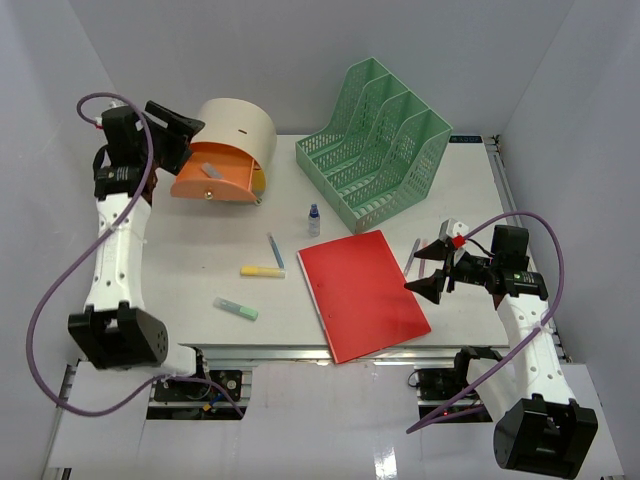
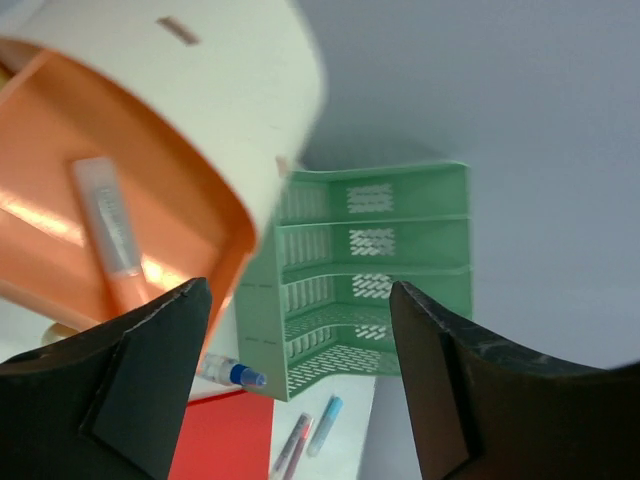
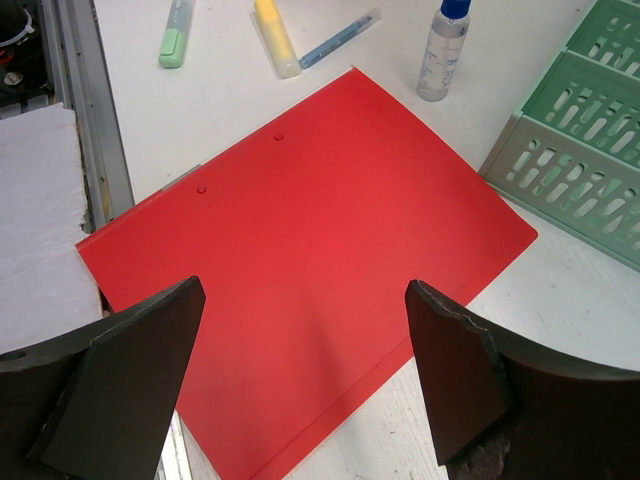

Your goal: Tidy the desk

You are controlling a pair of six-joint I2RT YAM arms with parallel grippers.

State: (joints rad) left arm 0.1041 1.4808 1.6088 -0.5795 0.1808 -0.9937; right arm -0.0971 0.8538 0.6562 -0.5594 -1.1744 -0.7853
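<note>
The white desk carries a red folder near its front. My right gripper is open and empty, hovering over the folder's right edge; the folder fills the right wrist view between the wide-apart jaws. My left gripper is open and empty at the back left, beside the beige drawer box. The box's orange drawer is pulled out with a marker lying in it. The left gripper points past the drawer toward the green rack.
A green mesh file rack stands at the back. A small blue-capped bottle, blue pen, yellow highlighter and green highlighter lie left of the folder. Two pens lie at its right. A metal rail edges the front.
</note>
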